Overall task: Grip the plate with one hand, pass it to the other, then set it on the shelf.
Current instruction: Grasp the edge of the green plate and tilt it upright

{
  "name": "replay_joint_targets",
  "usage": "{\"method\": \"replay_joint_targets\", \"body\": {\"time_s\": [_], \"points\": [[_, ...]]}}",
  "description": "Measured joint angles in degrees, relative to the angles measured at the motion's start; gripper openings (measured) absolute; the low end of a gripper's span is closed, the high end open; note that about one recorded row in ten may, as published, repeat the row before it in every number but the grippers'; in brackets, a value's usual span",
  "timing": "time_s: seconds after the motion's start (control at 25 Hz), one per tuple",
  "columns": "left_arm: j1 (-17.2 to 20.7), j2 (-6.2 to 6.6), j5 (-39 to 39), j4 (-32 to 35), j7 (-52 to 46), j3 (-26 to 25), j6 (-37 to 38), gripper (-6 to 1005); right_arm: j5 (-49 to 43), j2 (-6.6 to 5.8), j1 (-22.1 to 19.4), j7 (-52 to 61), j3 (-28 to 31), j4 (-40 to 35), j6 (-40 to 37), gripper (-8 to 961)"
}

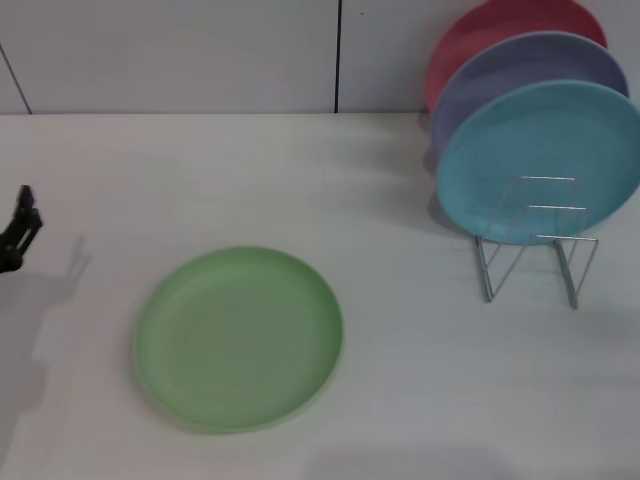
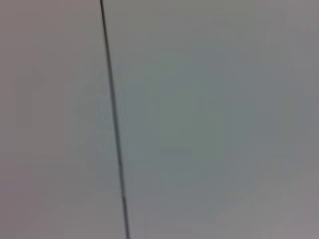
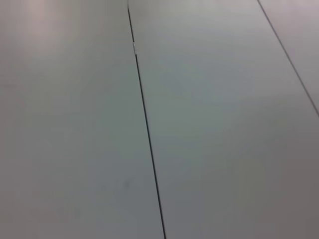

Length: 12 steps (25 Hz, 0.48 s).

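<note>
Light green, round, matte plastic plate [image 1: 239, 338] with a shallow raised rim lies flat on the white tabletop [image 1: 420, 380], nearest the robot and left of centre; nothing touches it; judged from this, the grip has not yet been made, so the pass between hands and the placing are all left to do; black left gripper [image 1: 20, 228] shows only as a small dark part at the left edge of the head view, well apart from the plate and level with its far rim, casting a shadow on the table; whether its fingers are open or closed cannot be told, but it has hold of nothing visible; right gripper is not in view in any picture; farther back on the right stands the small silver wire plate rack [image 1: 535, 240] of thin bent rods, its front slots bare; leaning upright in it are a teal-blue plate [image 1: 540, 160], behind that a lavender plate [image 1: 520, 70], and behind that a red plate [image 1: 480, 30]; the rack is well apart from the green plate; surface is plain white and matte; beyond it a pale panelled wall [image 1: 180, 50] with a dark vertical seam; both wrist views show only pale panels and thin dark seams.
</note>
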Motion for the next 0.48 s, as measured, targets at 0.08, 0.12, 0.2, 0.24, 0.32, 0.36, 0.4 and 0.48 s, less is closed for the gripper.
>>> {"method": "replay_joint_targets", "body": {"time_s": [0.08,0.12,0.2,0.24,0.32,0.36,0.4,0.48], "points": [[2.13,3.10,1.05,-11.87,0.16,-0.54,-13.09,864,0.30,0.02,-0.29,0.30,0.10,0.01,0.14,814],[2.90,4.40,1.59,-17.60,0.15,-1.37,-20.14,863,0.39,0.03,-0.40,0.48,0.12,0.01,0.18,814],[3.63,5.97,2.32,-26.38,0.22,-4.01,-32.94,863,0.39,0.04,-0.56,0.83,0.15,0.02,0.21,814],[3.63,5.97,2.32,-26.38,0.22,-4.01,-32.94,863,0.37,0.05,-0.61,0.94,0.16,0.02,0.22,814],[3.76,6.46,4.30,-38.80,0.52,-10.33,-56.79,863,0.24,0.05,-0.64,1.09,0.18,0.01,0.20,814],[3.83,5.64,5.01,-43.23,1.33,-12.37,-65.12,863,0.17,0.06,-0.64,1.14,0.17,0.01,0.17,814],[3.83,5.64,5.01,-43.23,1.33,-12.37,-65.12,863,0.11,0.06,-0.65,1.14,0.17,0.01,0.14,814],[4.22,3.20,5.37,-50.03,4.31,-16.51,-77.66,863,0.07,0.06,-0.66,1.14,0.17,0.00,0.01,814]]}}
